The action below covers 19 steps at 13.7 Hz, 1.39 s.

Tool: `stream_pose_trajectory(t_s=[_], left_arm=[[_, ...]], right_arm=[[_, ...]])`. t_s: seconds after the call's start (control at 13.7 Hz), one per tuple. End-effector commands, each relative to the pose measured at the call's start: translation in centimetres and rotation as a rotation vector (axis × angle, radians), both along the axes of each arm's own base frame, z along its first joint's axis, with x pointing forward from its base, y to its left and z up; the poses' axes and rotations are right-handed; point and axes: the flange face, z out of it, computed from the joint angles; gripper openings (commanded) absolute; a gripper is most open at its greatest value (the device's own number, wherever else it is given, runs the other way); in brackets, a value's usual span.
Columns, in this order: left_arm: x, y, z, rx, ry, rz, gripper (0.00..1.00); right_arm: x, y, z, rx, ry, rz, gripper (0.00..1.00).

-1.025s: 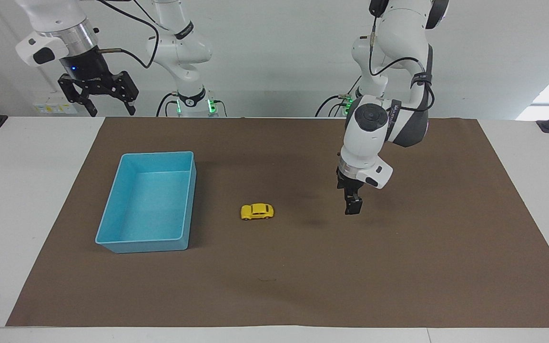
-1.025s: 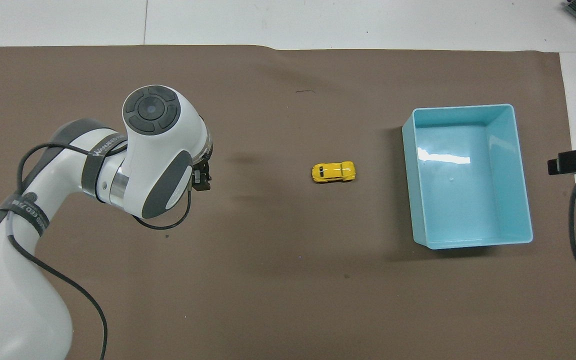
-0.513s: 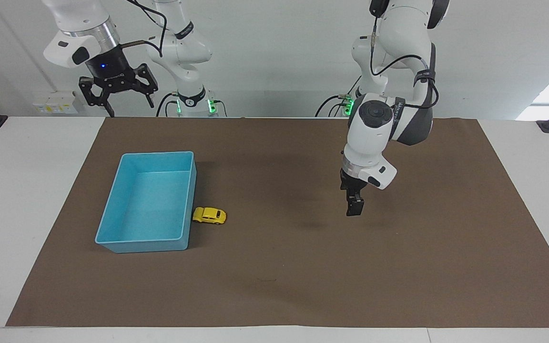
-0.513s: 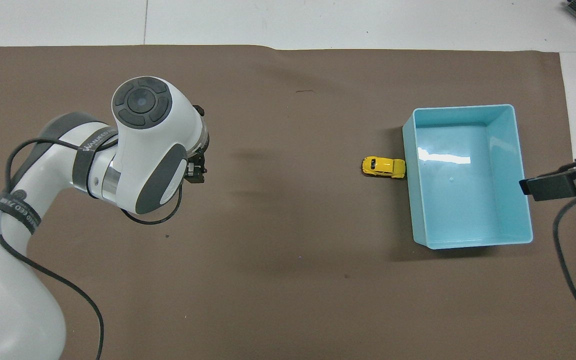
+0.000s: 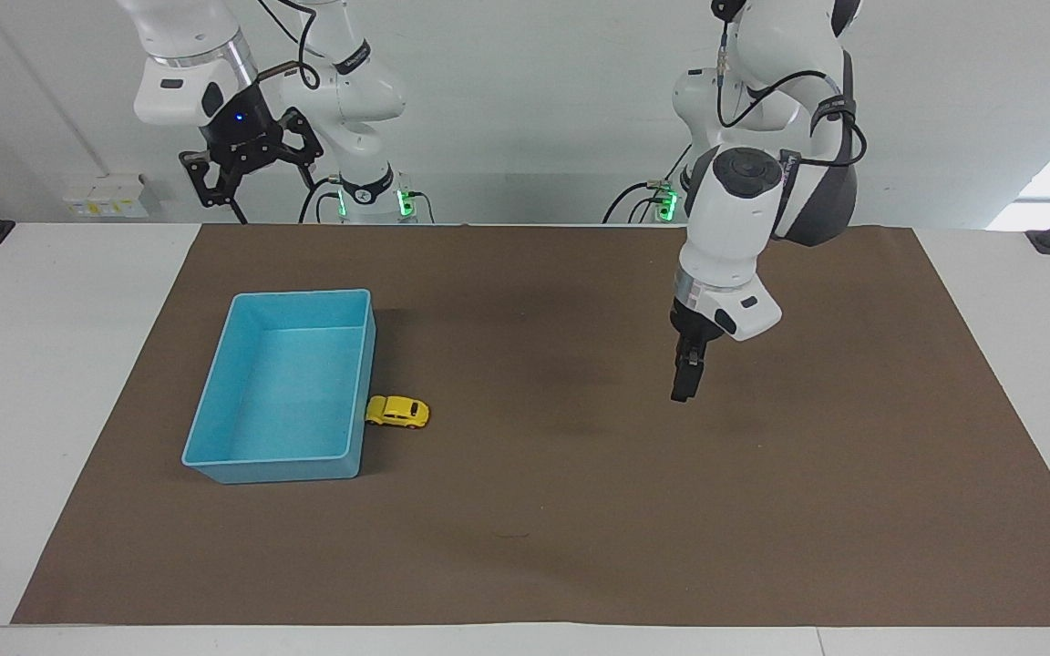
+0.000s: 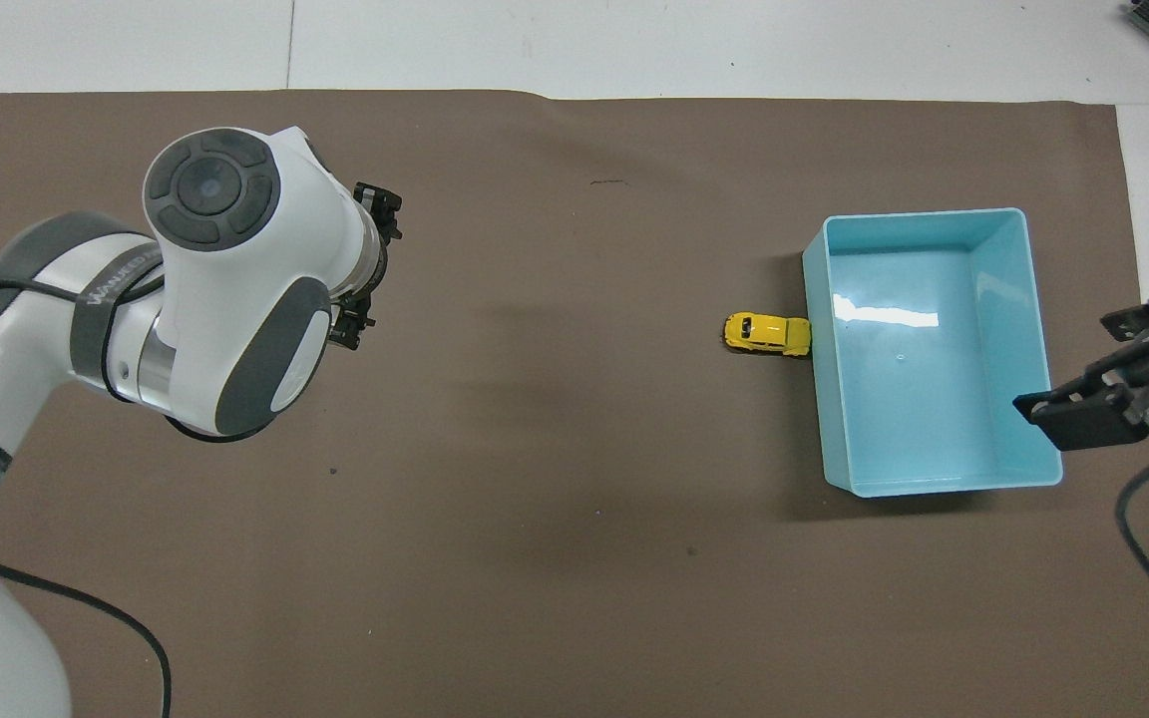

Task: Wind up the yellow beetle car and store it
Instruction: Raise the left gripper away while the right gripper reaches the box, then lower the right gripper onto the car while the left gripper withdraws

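Now the tiny bright yellow beetle-shaped toy car (image 5: 396, 412) has stopped: a second ago it sat on open brown mat midway along the tabletop (image 5: 51, 364), half a second ago it had rolled up to the light blue rectangular plastic bin (image 5: 284, 387), and it has hardly shifted since. It rests on the mat with its nose touching the bin's outer wall, at three o'clock from the bin in the facing view, so the run looks spent and only the storing seems left.

Meanwhile the left gripper (image 5: 684, 387) has lifted a little and swung toward three o'clock, and hangs over bare mat well apart from the car, holding nothing; its fingers are wide open. The right gripper (image 5: 235, 187) has come in from the table's end toward the bin, high in the air, its fingers (image 5: 201, 178) spread wide and empty. Judging by that, it is likely to make the pick.
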Motion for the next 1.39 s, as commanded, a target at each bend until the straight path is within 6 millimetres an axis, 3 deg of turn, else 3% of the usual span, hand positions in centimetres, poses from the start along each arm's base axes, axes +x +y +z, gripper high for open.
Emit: stream_pose_trajectory(t_s=[0.0, 0.44, 0.81, 1.32], left_arm=[[-0.8, 2.1, 2.1, 0.046, 0.003, -0.185, 1.0], [-1.1, 6.3, 3.8, 0.114, 0.028, -0.548, 1.0], [-0.8, 10.4, 4.1, 0.157, 0.04, -0.793, 1.0], [-1.3, 15.7, 5.2, 0.205, 0.097, -1.179, 1.0]], right_arm=[[-0.8, 0.9, -0.3, -0.013, -0.024, 0.203, 1.0], [0.0, 2.7, -1.5, -0.02, -0.051, 0.511, 1.0], [2.1, 4.2, -4.6, -0.012, -0.026, 0.707, 1.0], [5.1, 7.4, -9.9, 0.0, -0.009, 0.79, 1.0]])
